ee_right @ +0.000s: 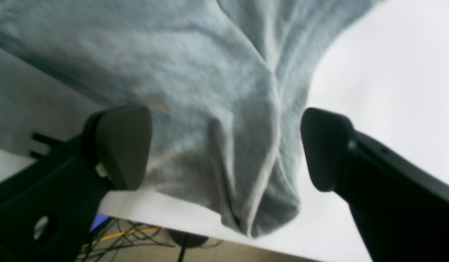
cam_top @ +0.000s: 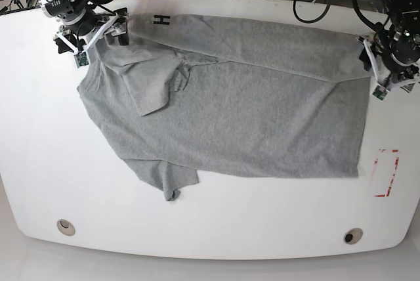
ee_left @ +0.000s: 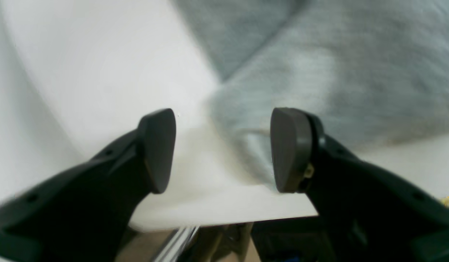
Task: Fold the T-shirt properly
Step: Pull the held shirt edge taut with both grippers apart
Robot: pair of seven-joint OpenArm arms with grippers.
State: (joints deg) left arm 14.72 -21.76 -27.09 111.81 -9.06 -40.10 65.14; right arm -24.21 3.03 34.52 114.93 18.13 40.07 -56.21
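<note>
Altogether one T-shirt (cam_top: 243, 104) lies spread on the single white worktop (cam_top: 39, 163), its far edge folded over toward the near side so that black lettering (cam_top: 161, 20) shows at the shirt's far corner, with one sleeve (cam_top: 167, 179) sticking out along its near edge and a second sleeve (cam_top: 154, 87) folded onto the body. Two tools flank it: the right tool (ee_right: 224, 149) sits at the shirt's lettered far corner, jaws spread wide and released over a bunched fold of grey cloth, and the left tool (ee_left: 222, 149) sits at the shirt's opposite far corner, jaws likewise parted and gripping nothing, the cloth's edge just beyond its pads. Beside the shirt's hem, one red outlined marking (cam_top: 387, 172) shows on the worktop, and two round holes (cam_top: 64, 226) sit near the worktop's near edge.
</note>
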